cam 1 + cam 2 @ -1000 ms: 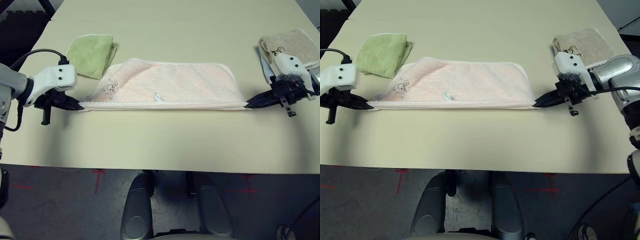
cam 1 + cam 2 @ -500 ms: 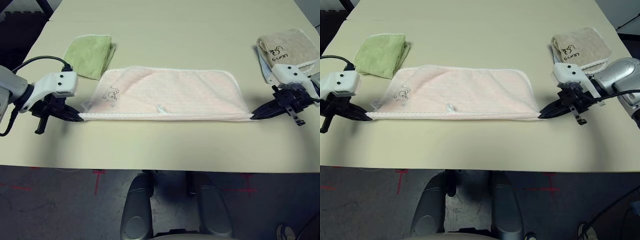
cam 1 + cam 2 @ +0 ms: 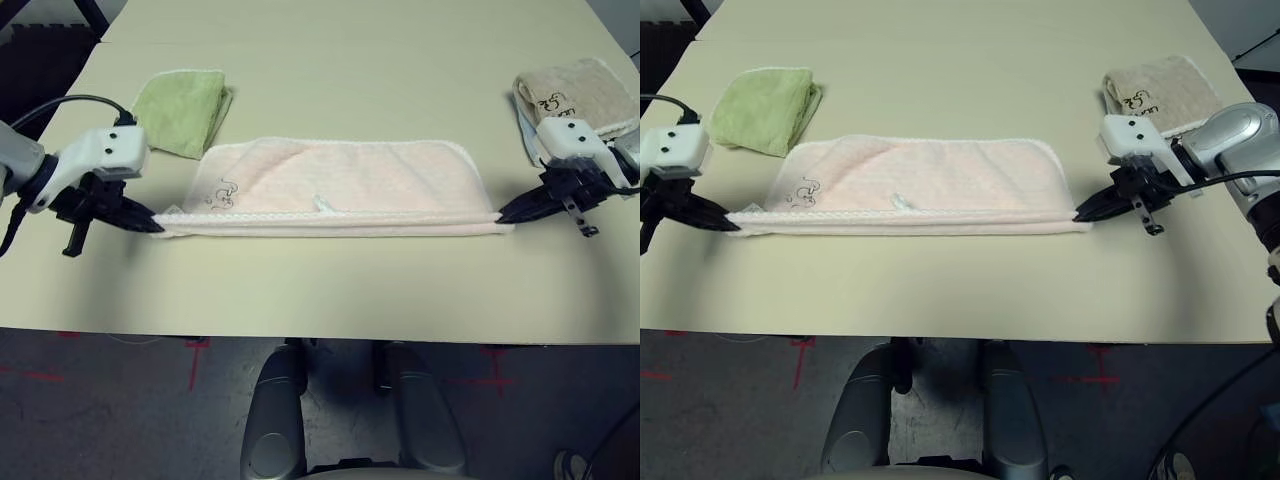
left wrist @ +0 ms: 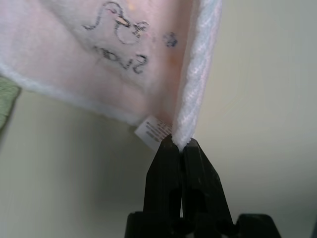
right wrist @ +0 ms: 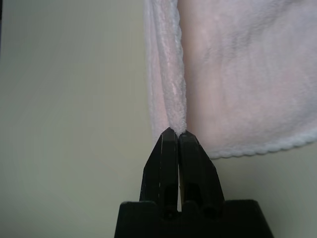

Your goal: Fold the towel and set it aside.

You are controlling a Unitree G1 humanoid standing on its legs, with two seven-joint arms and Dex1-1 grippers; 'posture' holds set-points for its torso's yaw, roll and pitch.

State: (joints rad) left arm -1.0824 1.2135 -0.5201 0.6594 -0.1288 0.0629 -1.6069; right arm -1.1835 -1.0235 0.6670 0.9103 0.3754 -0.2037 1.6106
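Left gripper (image 3: 152,224) is clamped on one end corner of the pale pink towel (image 3: 340,185), and the right gripper (image 3: 503,213) is pinched tight on the opposite end corner. Between them the towel stretches as a long band across the table (image 3: 330,290), its long axis running straight from one gripper to the other, so each arm sits at its own end and neither is nearer. The held front edge looks slightly raised, while the rest lies on the table behind it. A green folded cloth (image 3: 183,110) lies just behind the towel's left end; a beige folded cloth (image 3: 580,92) lies behind its right end. How many layers each gripper holds is hard to make out.
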